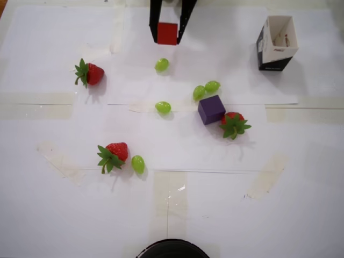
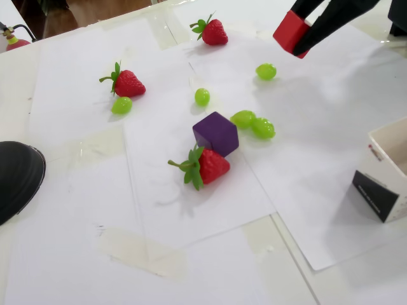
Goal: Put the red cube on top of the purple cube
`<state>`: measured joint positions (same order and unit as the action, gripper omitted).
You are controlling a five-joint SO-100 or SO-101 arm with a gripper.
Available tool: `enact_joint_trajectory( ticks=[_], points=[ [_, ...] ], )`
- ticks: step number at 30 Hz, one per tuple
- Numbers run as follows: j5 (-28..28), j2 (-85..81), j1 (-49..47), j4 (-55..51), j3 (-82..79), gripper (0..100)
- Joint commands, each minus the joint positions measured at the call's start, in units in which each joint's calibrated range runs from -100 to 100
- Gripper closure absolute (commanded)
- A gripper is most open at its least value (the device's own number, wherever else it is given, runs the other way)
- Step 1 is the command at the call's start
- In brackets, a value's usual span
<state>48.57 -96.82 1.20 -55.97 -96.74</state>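
Gripper pinching red cube, held above the desk at the far edge. Pick done. Left: carry over to purple cube beside strawberry, place on top.

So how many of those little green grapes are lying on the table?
5 small green grapes: one below the gripper, one mid-table, two touching beside the purple cube, one beside the lower-left strawberry.

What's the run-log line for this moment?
gripper: shut on red cube, held above table | purple cube: on paper beside strawberry, top free | stack: not yet done
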Motion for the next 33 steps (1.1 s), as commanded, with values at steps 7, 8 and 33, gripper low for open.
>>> enact_joint_trajectory(
  ticks=[7, 8, 33],
  points=[
    [-2.1, -0.8, 2.2, -15.8, 20.0, 100],
    [-1.8, -0.8, 1.9, -15.6, 20.0, 100],
    [-9.6, 70.3, -3.2, -28.2, 88.7, 100]
  ],
)
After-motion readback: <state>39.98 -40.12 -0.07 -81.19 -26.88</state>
